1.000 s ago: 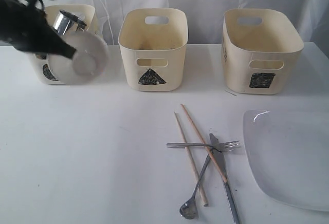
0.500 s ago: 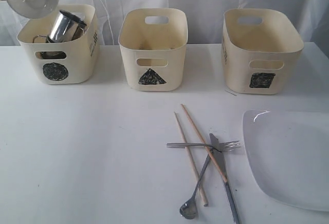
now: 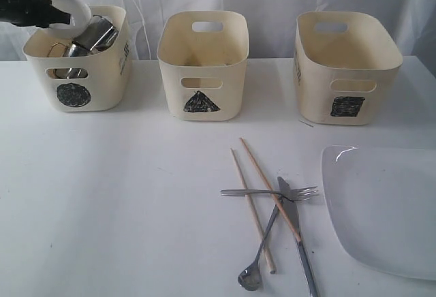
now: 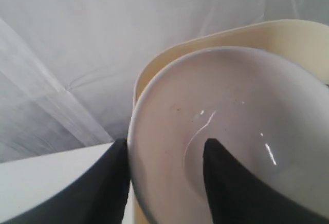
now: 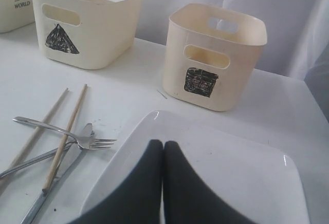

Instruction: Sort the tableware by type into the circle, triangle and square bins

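My left gripper (image 3: pixel 60 15) is opening at the rim of the white bowl (image 3: pixel 70 7) (image 4: pixel 231 131), one finger (image 4: pixel 226 183) inside and one outside, over the back left of the circle bin (image 3: pixel 75 65). Steel mugs (image 3: pixel 99 35) lie in that bin. The triangle bin (image 3: pixel 202 65) and square bin (image 3: pixel 347 69) stand to the right. On the table lie two chopsticks (image 3: pixel 253 208), a fork (image 3: pixel 272 192), a knife (image 3: pixel 300 242), a spoon (image 3: pixel 257 259) and the white squarish plate (image 3: pixel 381 208). My right gripper (image 5: pixel 163 144) is shut and empty above the plate (image 5: pixel 231 172). The steel bowl is hidden.
A white curtain hangs behind the three bins. The plate reaches past the right edge of the exterior view. Bare white table lies left of the cutlery.
My left gripper has carried the white bowl up from in front of the circle bin and down over the bin's back left corner. The mugs inside have shifted. The right arm has not moved.
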You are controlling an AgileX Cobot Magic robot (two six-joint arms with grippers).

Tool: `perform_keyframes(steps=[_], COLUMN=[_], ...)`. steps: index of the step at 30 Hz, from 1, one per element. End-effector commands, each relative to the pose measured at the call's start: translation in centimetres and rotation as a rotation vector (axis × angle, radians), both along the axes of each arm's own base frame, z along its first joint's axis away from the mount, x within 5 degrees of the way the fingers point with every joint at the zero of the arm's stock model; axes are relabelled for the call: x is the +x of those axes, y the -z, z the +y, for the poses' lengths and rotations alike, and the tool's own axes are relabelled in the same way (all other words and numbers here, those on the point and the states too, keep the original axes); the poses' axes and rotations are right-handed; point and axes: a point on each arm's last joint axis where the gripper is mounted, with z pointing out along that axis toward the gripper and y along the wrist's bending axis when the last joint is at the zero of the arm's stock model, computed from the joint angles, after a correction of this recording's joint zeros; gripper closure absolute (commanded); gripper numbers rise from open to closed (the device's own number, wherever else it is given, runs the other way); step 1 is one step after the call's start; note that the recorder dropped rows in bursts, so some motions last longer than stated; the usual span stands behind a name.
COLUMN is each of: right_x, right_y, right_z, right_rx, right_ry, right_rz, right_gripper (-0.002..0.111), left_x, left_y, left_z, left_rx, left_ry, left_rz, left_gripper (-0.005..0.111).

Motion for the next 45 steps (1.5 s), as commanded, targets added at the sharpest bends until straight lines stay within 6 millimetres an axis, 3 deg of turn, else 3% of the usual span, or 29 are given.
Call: perform_keyframes(steps=[1, 7, 18, 23, 30, 35, 45], right_x=[0.0, 0.0, 0.0, 0.0, 0.0, 0.0, 0.0], right_y=[0.2, 0.2, 0.2, 0.2, 0.2, 0.2, 0.2], right_z=[0.0, 0.0, 0.0, 0.0, 0.0, 0.0, 0.0], right_rx=[0.005, 0.005, 0.005, 0.005, 0.005, 0.005, 0.007], right_ry=[-0.002, -0.002, -0.002, -0.002, -0.002, -0.002, -0.002], right_rz=[0.005, 0.005, 0.003, 0.003, 0.003, 0.003, 0.003], right_gripper=[0.108, 0.108, 0.108, 0.108, 0.108, 0.108, 0.108], left_x=[-1.2, -2.9, -4.8, -6.9, -12.1, -17.0, -27.0], left_y=[-2.3, -5.0, -4.7, -5.5, -6.1, -6.0, -5.3], left_z=[-1.2, -1.8, -1.8, -1.8, -1.6, -1.4, -0.9], left_rx=[-0.022, -0.024, 0.025, 0.0, -0.017, -0.042, -0.158], left_ry=[0.024, 0.046, 0.081, 0.076, 0.061, 0.044, -0.028], left_rz=[0.03, 0.062, 0.157, 0.141, 0.098, 0.106, 0.041], left_gripper=[0.06, 0.061, 0.061, 0.063, 0.09, 0.102, 0.104])
